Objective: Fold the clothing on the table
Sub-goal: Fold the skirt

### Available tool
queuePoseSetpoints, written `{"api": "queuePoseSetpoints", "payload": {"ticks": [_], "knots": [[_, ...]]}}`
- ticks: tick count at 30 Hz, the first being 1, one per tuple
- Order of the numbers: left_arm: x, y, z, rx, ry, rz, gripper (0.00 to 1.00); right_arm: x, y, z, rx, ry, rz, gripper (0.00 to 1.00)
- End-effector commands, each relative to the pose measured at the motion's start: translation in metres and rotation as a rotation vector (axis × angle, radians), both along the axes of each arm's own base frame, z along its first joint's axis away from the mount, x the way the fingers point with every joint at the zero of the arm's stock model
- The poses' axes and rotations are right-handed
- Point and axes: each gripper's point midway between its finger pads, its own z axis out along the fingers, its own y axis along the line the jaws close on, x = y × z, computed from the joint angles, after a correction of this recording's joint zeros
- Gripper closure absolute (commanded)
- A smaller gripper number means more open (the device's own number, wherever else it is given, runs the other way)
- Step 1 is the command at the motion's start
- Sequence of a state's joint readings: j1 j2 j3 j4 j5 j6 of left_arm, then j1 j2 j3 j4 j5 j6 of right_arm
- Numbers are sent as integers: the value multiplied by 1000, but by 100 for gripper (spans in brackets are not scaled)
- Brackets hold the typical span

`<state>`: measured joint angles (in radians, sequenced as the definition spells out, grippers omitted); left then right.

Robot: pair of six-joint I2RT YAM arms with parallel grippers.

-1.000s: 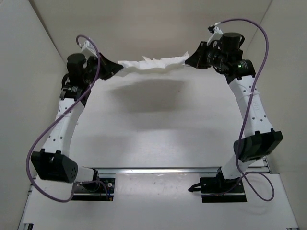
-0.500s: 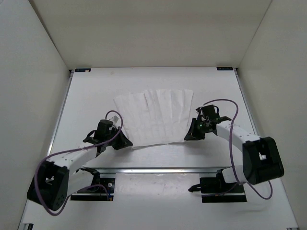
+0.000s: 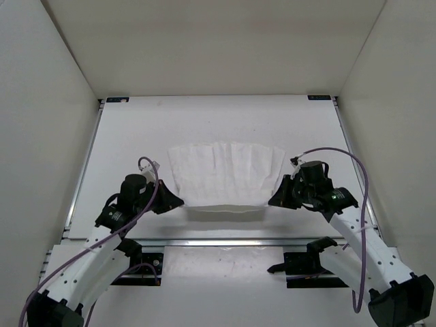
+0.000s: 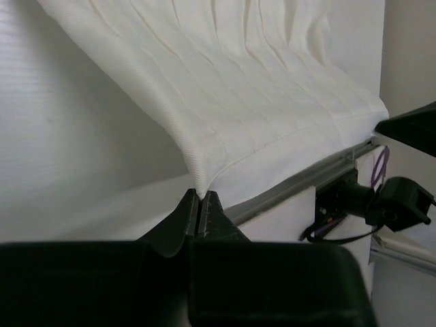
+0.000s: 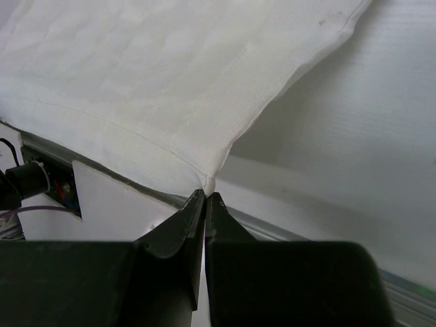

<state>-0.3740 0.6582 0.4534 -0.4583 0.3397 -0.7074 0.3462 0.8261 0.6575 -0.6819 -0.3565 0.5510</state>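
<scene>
The clothing [image 3: 227, 170], a white ribbed fabric piece with lengthwise creases, is stretched between my two grippers over the near part of the table [image 3: 136, 129]. Its far edge rests on the table and its near edge sags between the two held corners. My left gripper [image 3: 178, 202] is shut on the near left corner of the clothing [image 4: 225, 88], pinched at the fingertips [image 4: 199, 193]. My right gripper [image 3: 273, 200] is shut on the near right corner of the clothing [image 5: 157, 75], with a small nub of fabric between its tips [image 5: 206, 193].
White enclosure walls [image 3: 48, 102] stand on the left, right and back of the table. A metal rail [image 3: 225, 240] runs along the near edge, with both arm bases [image 3: 136, 264] bolted just on its near side. Purple cables [image 3: 354, 170] loop off both arms.
A second ago both arms held the clothing bunched high at the back. They have since swung it down and toward the near edge, where it now lies spread, and drawn it slightly nearer.
</scene>
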Motion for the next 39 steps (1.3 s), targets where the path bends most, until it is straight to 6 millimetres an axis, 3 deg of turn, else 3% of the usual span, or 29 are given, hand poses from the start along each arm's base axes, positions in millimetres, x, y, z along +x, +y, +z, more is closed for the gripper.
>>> {"api": "queuePoseSetpoints", "payload": {"ticks": [1, 7, 10, 12, 14, 16, 18, 19, 20, 21, 22, 23, 24, 25, 26, 27, 28, 30, 31, 32, 33, 34, 37, 39], "knots": [[-26, 1, -2, -4, 53, -18, 100, -26, -9, -4, -18, 61, -8, 99], [-31, 2, 32, -96, 11, -5, 100, -50, -8, 11, 40, 101, 3, 100], [-12, 4, 37, -95, -9, 37, 100, -37, -14, 24, 26, 80, 7, 100], [7, 6, 40, -108, -27, 61, 100, -17, -20, 33, 20, 58, 11, 100], [34, 10, 54, -146, -91, 99, 100, 14, -25, 46, 27, 5, -25, 100], [62, 13, 56, -161, -86, 159, 100, 42, -24, 55, 21, -26, -22, 100], [93, 19, 68, -158, -142, 205, 100, 88, -24, 61, 43, -53, -48, 100], [109, 20, 63, -144, -119, 218, 100, 101, -23, 50, 56, -8, -56, 100], [131, 21, 62, -139, -113, 231, 100, 124, -27, 59, 69, -60, -77, 100], [146, 20, 71, -138, -143, 230, 100, 149, -30, 54, 73, -52, -99, 100], [160, 19, 53, -121, -98, 226, 100, 174, -33, 50, 63, -51, -113, 100], [180, 18, 41, -116, -64, 238, 100, 187, -36, 45, 42, -48, -120, 100], [198, 16, 53, -147, -102, 234, 100, 207, -32, 40, 27, -46, -96, 100], [211, 11, 37, -172, -66, 222, 100, 231, -32, 34, 0, -62, -92, 99], [223, 10, 23, -196, -20, 233, 100, 237, -24, 31, 19, -61, -51, 100], [235, 3, 33, -221, -48, 216, 100, 250, -18, 35, 17, -89, -10, 100], [241, 0, 17, -221, -6, 209, 100, 256, -4, 38, 20, -130, 56, 100], [251, -6, 4, -222, 24, 189, 100, 246, 23, 42, -3, -203, 183, 98], [252, -7, 2, -223, 23, 184, 100, 233, 41, 38, -38, -248, 280, 86], [251, -8, -2, -224, 31, 180, 100, 227, 46, 43, -88, -302, 320, 79], [252, -7, -3, -224, 29, 184, 100, 211, 65, 33, -107, -306, 375, 66], [250, -6, -6, -224, 31, 190, 100, 194, 82, 30, -105, -334, 436, 60], [249, -6, -7, -219, 31, 189, 100, 154, 125, 21, -88, -414, 553, 51], [249, -6, -10, -214, 36, 193, 100, 143, 138, 11, -92, -415, 543, 47]]}}
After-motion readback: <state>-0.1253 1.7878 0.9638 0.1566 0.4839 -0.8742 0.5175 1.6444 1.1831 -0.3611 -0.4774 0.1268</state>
